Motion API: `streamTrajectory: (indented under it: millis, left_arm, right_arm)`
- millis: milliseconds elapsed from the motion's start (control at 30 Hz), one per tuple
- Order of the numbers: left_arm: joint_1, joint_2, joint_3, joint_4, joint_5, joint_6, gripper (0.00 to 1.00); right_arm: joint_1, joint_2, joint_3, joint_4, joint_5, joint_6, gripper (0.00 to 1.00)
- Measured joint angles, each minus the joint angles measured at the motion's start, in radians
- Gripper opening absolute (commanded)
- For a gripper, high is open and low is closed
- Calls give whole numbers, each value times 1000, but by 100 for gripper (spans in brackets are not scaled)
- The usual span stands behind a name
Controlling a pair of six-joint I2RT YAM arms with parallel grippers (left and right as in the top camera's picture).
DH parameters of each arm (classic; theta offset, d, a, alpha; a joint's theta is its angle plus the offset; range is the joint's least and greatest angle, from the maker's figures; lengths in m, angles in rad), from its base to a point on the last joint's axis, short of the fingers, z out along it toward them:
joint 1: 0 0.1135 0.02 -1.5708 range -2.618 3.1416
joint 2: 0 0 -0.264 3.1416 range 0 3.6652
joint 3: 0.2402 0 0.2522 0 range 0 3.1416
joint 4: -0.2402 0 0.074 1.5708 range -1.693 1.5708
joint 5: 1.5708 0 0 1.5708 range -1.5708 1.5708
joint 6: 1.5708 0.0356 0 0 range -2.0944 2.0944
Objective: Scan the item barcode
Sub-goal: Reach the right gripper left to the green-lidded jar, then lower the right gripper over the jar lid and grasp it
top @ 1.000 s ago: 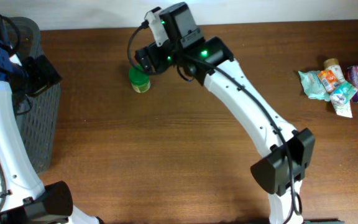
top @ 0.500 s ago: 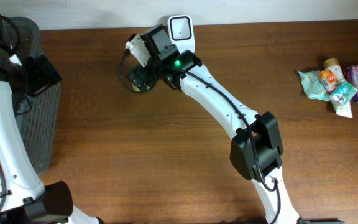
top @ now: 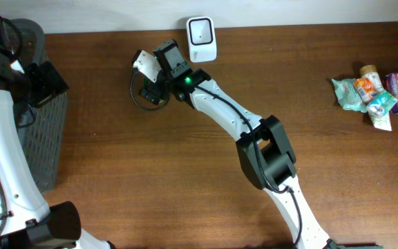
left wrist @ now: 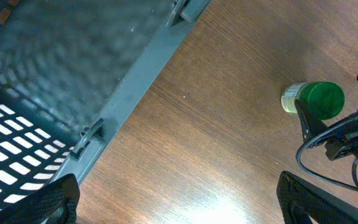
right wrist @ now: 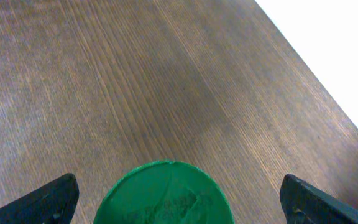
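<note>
A wooden bench (top: 150, 180) seen from above, with two white robot arms. The right arm reaches from the near edge across to the far edge, left of the middle, and its claw (top: 152, 88) hangs over a small container with a green lid (left wrist: 321, 99), hiding it from the overhead camera. The right wrist camera looks straight down on the round green lid, with one dark finger (right wrist: 48, 199) far out on each side of it and not touching it, so the right claw is wide open and grips nothing. From the left wrist camera the container's pale body shows below the lid, and one finger of the right claw stands just beside it. A white barcode scanner (top: 201, 30) sits at the far edge, near the container. The left claw (left wrist: 176, 193) is also wide open and empty, above the bench beside the rim of a grey mesh basket (top: 47, 145) at the left edge. A pile of small packets (top: 375, 88) lies near the far right corner, well apart from the arms.
</note>
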Motion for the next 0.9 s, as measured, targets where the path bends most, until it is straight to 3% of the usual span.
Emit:
streamTrajectory:
  millis: [100, 167, 400, 567, 733, 833, 900]
  left_arm:
    - [0, 0, 0, 0, 0, 0, 99]
    - [0, 0, 0, 0, 0, 0, 99]
    - [0, 0, 0, 0, 0, 0, 99]
    - [0, 0, 0, 0, 0, 0, 99]
    - [0, 0, 0, 0, 0, 0, 99]
    - [0, 0, 0, 0, 0, 0, 99]
    - [0, 0, 0, 0, 0, 0, 99]
  right_arm:
    - [0, 24, 0, -2, 0, 10, 99]
    - [0, 38, 0, -7, 0, 33, 85]
    - [0, 43, 0, -48, 0, 235, 63]
    - [0, 10, 0, -172, 1, 325, 44]
    - [0, -40, 0, -349, 14, 453, 44]
    - [0, -64, 2, -484, 136, 558, 44]
    - [-1, -70, 2, -522, 292, 684, 67]
